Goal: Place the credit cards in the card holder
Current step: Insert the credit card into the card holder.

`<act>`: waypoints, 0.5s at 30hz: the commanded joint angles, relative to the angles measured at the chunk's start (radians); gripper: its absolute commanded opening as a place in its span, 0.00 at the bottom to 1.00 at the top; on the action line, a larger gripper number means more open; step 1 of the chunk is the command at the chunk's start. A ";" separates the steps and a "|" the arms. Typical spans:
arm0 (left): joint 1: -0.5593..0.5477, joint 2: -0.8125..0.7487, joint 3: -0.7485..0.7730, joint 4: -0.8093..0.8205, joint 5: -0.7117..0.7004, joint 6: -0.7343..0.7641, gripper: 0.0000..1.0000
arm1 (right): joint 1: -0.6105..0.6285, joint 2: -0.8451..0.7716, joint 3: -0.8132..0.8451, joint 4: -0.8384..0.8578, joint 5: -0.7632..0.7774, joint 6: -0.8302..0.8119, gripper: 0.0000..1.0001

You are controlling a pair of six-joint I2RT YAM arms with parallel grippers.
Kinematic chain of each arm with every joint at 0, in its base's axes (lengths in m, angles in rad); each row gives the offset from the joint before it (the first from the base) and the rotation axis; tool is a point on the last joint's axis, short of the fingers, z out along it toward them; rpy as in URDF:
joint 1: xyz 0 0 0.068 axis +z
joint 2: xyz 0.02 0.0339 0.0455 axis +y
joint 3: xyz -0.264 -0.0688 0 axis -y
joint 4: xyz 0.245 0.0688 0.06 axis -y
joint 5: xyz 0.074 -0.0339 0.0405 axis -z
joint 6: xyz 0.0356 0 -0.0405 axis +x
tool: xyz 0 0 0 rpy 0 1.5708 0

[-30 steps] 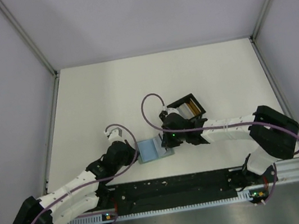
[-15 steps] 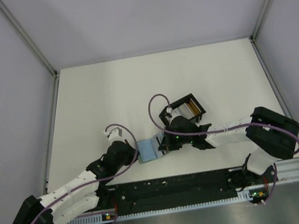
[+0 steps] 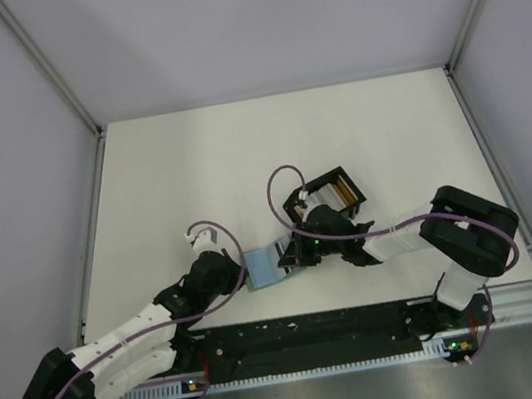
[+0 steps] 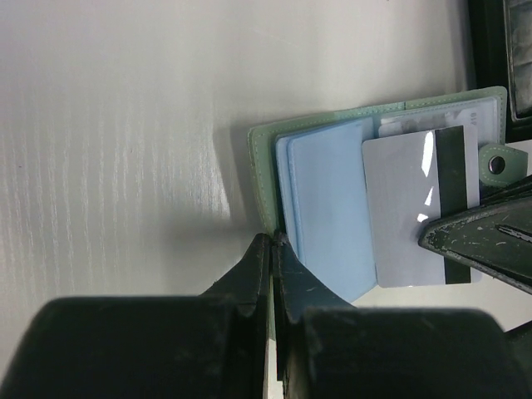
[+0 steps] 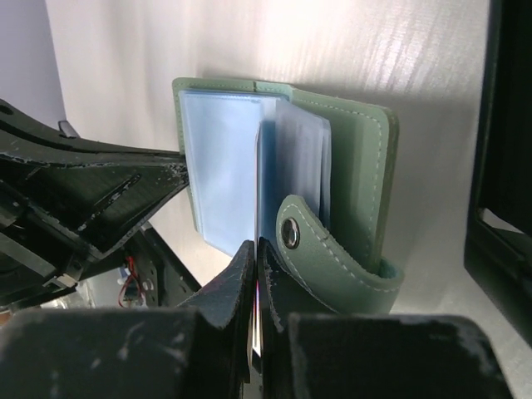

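Observation:
The sage-green card holder (image 4: 266, 150) lies open on the table, its pale blue-grey sleeves up; it also shows in the top view (image 3: 263, 267). My left gripper (image 4: 273, 239) is shut on the holder's green cover edge at its near-left side. My right gripper (image 5: 254, 245) is shut on a grey-white credit card with a dark stripe (image 4: 407, 208). The card lies partly over the blue sleeves and shows edge-on in the right wrist view (image 5: 257, 191), at the sleeves next to the snap strap (image 5: 332, 249). Other cards are out of view.
A black open box with compartments (image 3: 334, 191) stands just behind and right of the card holder, close to my right arm; its wall shows in the right wrist view (image 5: 499, 166). The arms' black base rail (image 3: 307, 333) runs along the near table edge.
My right gripper has moved slightly left with the card, still over the open card holder. The left gripper has held still on the holder.

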 commanded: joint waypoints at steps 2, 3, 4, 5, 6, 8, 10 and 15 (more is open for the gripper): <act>0.003 0.008 -0.009 0.041 -0.007 -0.003 0.00 | -0.004 0.044 -0.014 0.128 -0.026 0.039 0.00; 0.003 0.008 -0.009 0.042 -0.008 -0.003 0.00 | -0.004 0.050 -0.012 0.129 -0.026 0.039 0.00; 0.003 0.010 -0.007 0.041 -0.009 -0.003 0.00 | -0.007 0.058 -0.009 0.122 -0.023 0.037 0.00; 0.003 0.010 -0.007 0.041 -0.005 -0.004 0.00 | -0.006 0.061 -0.008 0.119 -0.021 0.033 0.00; 0.003 0.010 -0.007 0.042 -0.005 -0.004 0.00 | -0.007 0.064 -0.009 0.119 -0.018 0.034 0.00; 0.003 0.012 -0.009 0.042 -0.007 -0.006 0.00 | -0.007 0.072 -0.008 0.116 -0.012 0.034 0.00; 0.003 0.013 -0.009 0.042 -0.005 -0.007 0.00 | -0.004 0.075 -0.011 0.109 0.003 0.036 0.00; 0.003 0.013 -0.010 0.071 -0.001 -0.009 0.00 | -0.007 0.095 -0.017 0.148 0.036 0.028 0.00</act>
